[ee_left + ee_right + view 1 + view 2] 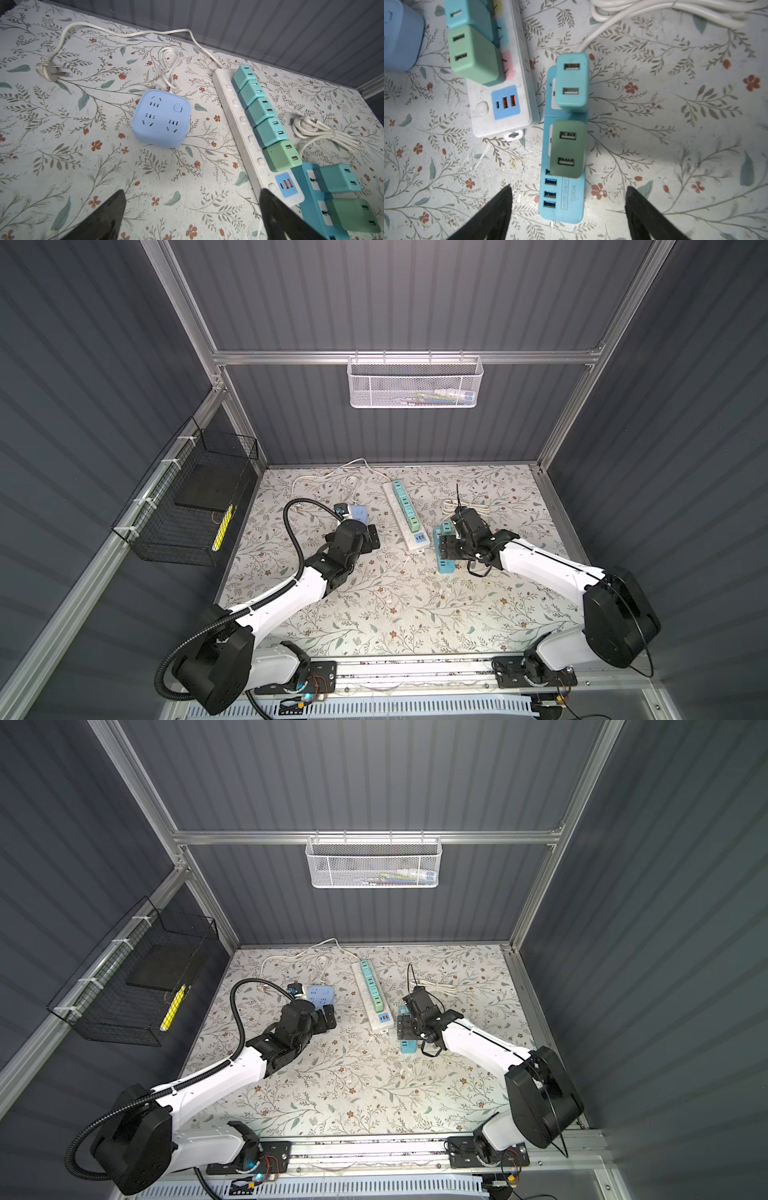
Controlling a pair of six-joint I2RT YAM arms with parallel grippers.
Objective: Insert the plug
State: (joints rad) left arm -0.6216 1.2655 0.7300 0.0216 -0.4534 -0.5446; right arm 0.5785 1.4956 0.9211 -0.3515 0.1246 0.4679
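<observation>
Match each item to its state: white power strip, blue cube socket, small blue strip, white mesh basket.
Items:
1. white power strip
2. blue cube socket
3. small blue strip
4. white mesh basket

States:
A. hangs on the back rail
B. carries two chargers
C. top sockets all empty
D. carries five chargers in a row

Pairs: 1-D, 2-C, 3-B, 4-A

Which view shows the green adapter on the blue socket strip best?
Right wrist: green adapter centred, both USB ports visible. Left wrist catches it at the frame's edge; in both top views the right gripper covers it.
</observation>
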